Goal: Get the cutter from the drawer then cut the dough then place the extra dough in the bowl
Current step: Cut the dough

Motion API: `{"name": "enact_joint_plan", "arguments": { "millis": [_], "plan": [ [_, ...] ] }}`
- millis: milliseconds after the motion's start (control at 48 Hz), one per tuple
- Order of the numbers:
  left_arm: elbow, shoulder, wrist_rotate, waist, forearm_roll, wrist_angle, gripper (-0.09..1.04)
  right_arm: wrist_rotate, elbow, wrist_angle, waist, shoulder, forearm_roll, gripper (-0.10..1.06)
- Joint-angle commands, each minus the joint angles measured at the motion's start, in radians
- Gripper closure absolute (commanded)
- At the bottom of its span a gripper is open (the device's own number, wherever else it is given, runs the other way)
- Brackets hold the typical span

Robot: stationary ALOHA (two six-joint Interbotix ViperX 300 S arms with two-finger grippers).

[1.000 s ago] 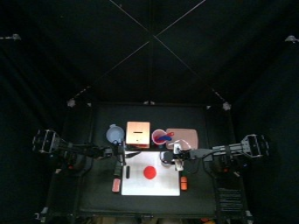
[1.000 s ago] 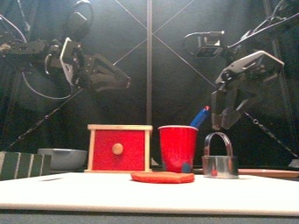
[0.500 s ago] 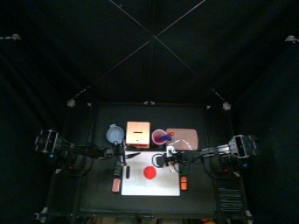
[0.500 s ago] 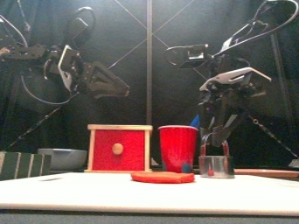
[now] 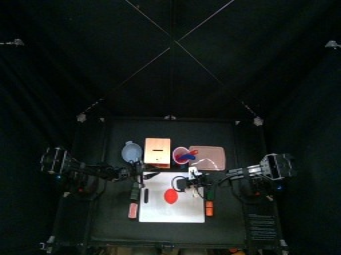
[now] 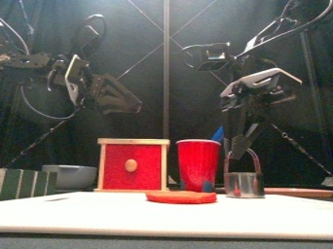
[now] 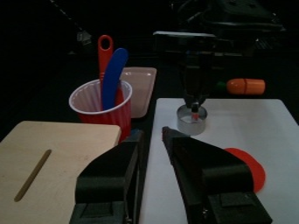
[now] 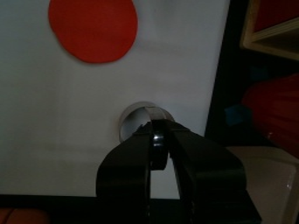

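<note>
Metal cutter (image 6: pixel 243 183) stands on the white board (image 5: pixel 158 211) beside the red dough (image 6: pixel 181 196); the right tool (image 6: pixel 242 151) has dropped onto its wire handle, jaws pinched shut on it. Left tool (image 7: pixel 153 138) hangs open, empty. Cutting comes next.

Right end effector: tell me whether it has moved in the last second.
Yes. In the front view the right end effector has dropped and shifted left toward the red cup, onto the wire handle of the metal cutter.

Metal cutter (image 6: pixel 243 183) upright near flat red dough (image 6: pixel 181 196) (seemingly uncut); bowl (image 6: pixel 72 175) at left
</note>
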Motion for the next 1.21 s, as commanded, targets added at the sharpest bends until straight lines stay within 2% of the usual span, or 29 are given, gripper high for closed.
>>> {"name": "enact_joint_plan", "arguments": {
  "millis": [21,292,542,688,1062,1208],
  "plan": [
    [-0.009,-0.003,0.002,0.003,-0.002,-0.009,0.25,0.011,-0.029,0.003,0.005,-0.038,0.006,0.48],
    [-0.009,-0.003,0.003,0.005,-0.021,-0.008,0.25,0.025,-0.133,0.005,0.018,-0.011,0.075,0.48],
    [0.000,-0.003,0.002,0.005,-0.031,-0.009,0.25,0.037,-0.253,0.032,0.032,0.067,0.109,0.48],
    [0.008,-0.003,0.002,0.005,-0.043,-0.009,0.25,0.066,-0.308,0.081,0.035,0.115,0.094,0.48],
    [0.025,-0.003,0.003,0.005,-0.052,-0.008,0.25,0.210,-0.391,0.107,0.077,0.184,-0.003,0.48],
    [0.032,-0.003,0.003,0.005,-0.054,-0.009,0.25,0.233,-0.399,0.132,0.100,0.206,-0.037,0.48]
  ]
}}
